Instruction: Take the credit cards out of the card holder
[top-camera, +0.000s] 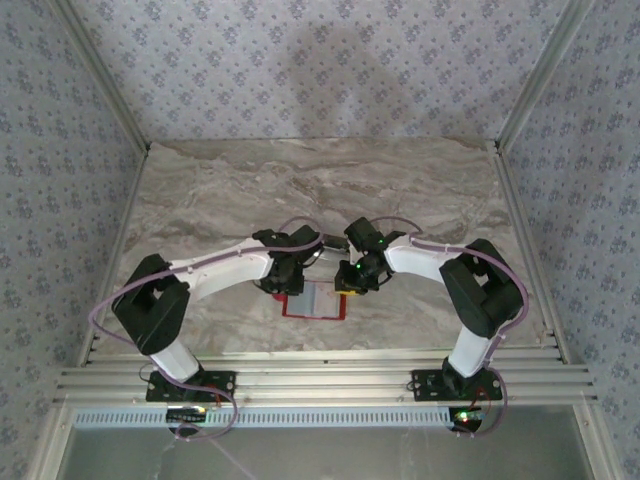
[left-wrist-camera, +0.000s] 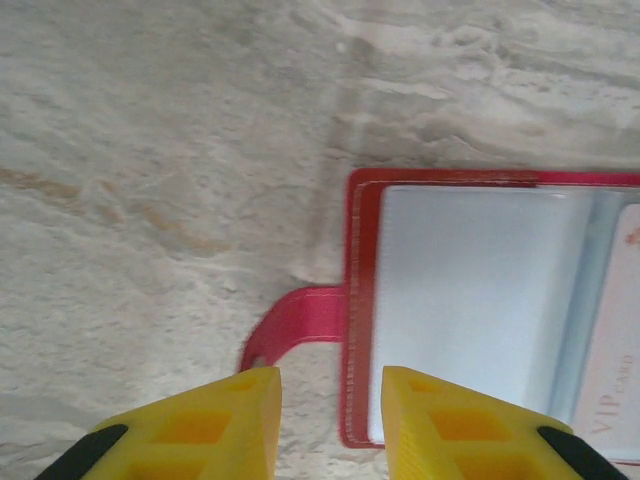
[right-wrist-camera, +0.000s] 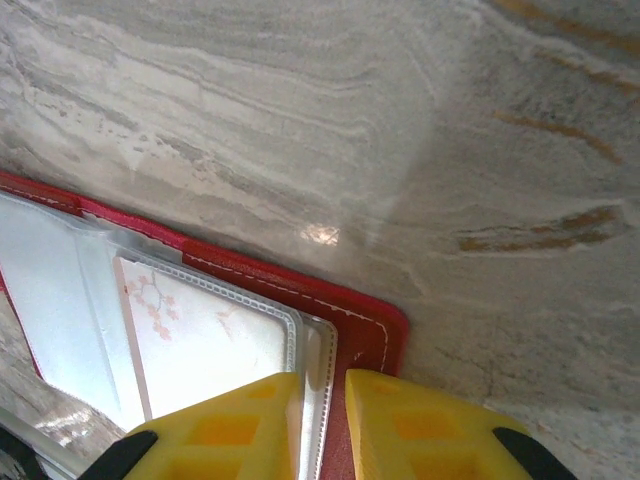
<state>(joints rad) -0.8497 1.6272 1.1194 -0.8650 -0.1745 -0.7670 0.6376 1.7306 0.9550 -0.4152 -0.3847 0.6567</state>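
Card holder, red flat rectangular wallet (left-wrist-camera: 358, 300): one, open on marbled stone surface (left-wrist-camera: 150, 150). Pale pinkish-white card (right-wrist-camera: 210, 340): one, in clear sleeve (right-wrist-camera: 80, 300). Left tool (left-wrist-camera: 330, 376): narrowly parted, empty. Right tool (right-wrist-camera: 322, 380): slit-wide, empty, over holder's corner.

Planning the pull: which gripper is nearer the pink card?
Right: right gripper is at the holder edge beside the card; left gripper at the opposite edge, by the strap.
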